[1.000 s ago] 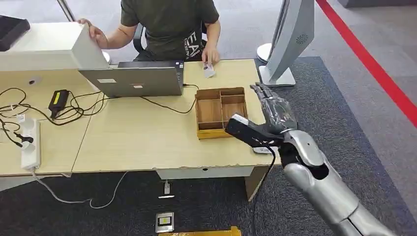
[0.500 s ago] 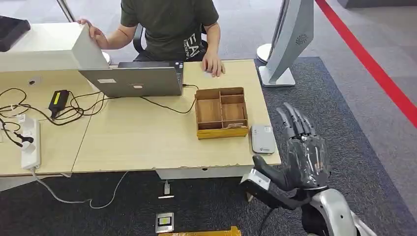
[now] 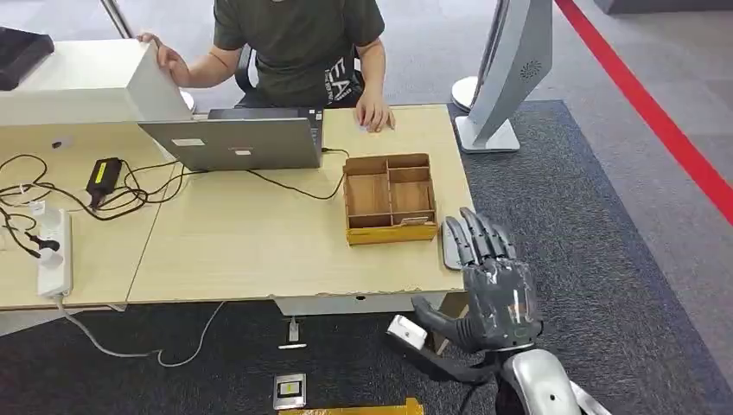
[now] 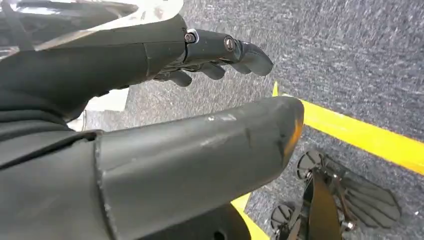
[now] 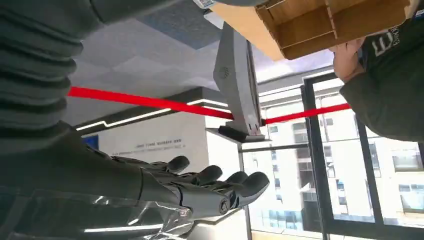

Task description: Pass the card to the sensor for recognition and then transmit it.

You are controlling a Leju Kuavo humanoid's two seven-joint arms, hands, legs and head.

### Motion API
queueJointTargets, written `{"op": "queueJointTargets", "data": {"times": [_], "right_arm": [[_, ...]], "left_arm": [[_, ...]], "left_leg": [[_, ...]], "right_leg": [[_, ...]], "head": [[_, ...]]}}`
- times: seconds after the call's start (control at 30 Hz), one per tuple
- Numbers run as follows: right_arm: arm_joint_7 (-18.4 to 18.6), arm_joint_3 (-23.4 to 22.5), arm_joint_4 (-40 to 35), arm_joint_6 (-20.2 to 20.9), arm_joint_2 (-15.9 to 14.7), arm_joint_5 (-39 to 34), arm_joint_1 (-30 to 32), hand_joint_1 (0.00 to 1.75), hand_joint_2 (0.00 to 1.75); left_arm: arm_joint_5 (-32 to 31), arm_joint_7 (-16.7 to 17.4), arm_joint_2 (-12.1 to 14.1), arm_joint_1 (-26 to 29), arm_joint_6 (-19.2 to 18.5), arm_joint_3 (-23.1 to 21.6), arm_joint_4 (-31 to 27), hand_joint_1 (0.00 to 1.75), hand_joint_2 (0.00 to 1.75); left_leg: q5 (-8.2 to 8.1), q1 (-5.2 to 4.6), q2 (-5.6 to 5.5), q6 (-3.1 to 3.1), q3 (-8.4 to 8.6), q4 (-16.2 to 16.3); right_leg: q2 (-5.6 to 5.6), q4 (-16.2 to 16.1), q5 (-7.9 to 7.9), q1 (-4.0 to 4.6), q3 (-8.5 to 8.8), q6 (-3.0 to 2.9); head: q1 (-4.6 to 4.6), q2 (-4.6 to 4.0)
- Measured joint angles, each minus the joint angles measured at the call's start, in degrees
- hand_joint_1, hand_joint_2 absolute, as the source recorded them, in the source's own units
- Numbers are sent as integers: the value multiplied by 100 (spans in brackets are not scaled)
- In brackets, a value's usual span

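Hovering right hand (image 3: 494, 290), fingers (image 3: 478, 238) spread, beside sensor (image 3: 449, 244).

The right robot hand (image 3: 495, 290) hangs just off the near right corner of the light wooden tabletop (image 3: 242, 242), fingers spread and straight, holding nothing. Its fingertips overlap a flat grey card sensor (image 3: 450, 244) at that corner. Just beside the sensor sits a wooden compartment box (image 3: 388, 200). At the far edge, a person's hand (image 3: 374, 113) rests near a grey laptop (image 3: 238, 138).
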Motion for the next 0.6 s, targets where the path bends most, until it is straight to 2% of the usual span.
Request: {"op": "queueJointTargets", "data": {"times": [0.2,0.4,0.6], "right_arm": [[-420,13,637,-48,497,453,-248,0,175],[-603,-37,1314,31,973,698,-589,0,175],[-678,-81,2018,199,1310,844,-1011,0,175]], "left_arm": [[-4,-18,-4,-7,-76,55,0,0,0],[11,-28,-11,-5,-127,103,0,0,0],[-59,-22,-22,-5,-260,105,0,0,0]], "left_leg": [[2,1,-1,-1,0,-1],[4,1,0,-2,2,-1],[4,0,0,-2,3,0]], "right_leg": [[-1,1,0,1,0,0],[-1,3,2,1,2,-2],[-1,2,2,0,2,-2]], "head": [[-2,0],[-2,0],[-2,0]]}}
